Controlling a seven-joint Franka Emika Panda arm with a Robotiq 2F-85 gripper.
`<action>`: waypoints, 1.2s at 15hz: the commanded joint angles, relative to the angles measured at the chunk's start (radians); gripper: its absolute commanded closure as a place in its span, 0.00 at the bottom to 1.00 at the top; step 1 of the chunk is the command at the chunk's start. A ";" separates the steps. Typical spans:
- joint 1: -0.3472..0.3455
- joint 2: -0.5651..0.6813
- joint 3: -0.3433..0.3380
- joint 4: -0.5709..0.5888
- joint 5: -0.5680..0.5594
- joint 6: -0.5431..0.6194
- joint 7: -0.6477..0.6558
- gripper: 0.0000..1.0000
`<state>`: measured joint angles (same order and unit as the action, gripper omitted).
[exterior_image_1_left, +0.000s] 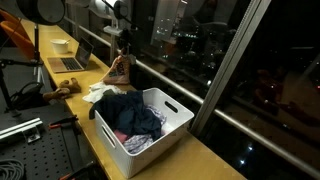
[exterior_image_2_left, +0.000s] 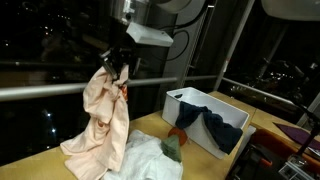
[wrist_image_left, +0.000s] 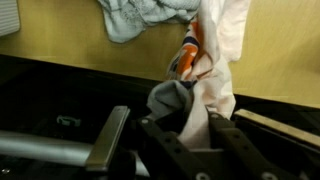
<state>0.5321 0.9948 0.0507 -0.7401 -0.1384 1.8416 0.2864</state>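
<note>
Dark night glass (exterior_image_1_left: 190, 40) runs behind a long wooden counter (exterior_image_1_left: 205, 160), and I am working the arm above it. The gripper (exterior_image_2_left: 118, 62) is clenched on the top of a peach garment (exterior_image_2_left: 103, 115). In the wrist view the fingers (wrist_image_left: 222, 135) pinch a bunched fold of it, so the cloth starts right between the pads and hangs straight down from them. In both exterior views its lower folds drape down to the counter below the fingers, touching or nearly so. I cannot tell which. As I judge it, holding this well means a firm pinch and a slow, straight vertical pull, since a thin bunched fold could slip. I would also watch that the trailing hem does not drag the neighbouring laundry. A pale crumpled cloth (exterior_image_2_left: 150, 160) lies on the counter just beside the hanging hem, below the fingers, with something green (exterior_image_2_left: 173, 147) at its far edge. The white basket (exterior_image_2_left: 190, 108), part full of dark clothes, sits further off to one side, lower than the fingers and apart from the garment.
</note>
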 joint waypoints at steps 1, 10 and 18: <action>-0.051 -0.168 -0.015 -0.187 -0.001 0.087 0.017 0.98; -0.176 -0.517 -0.061 -0.595 0.017 0.188 0.149 0.98; -0.276 -0.852 -0.068 -1.010 0.025 0.247 0.400 0.98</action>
<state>0.2992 0.3034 -0.0337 -1.5584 -0.1254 2.0234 0.6218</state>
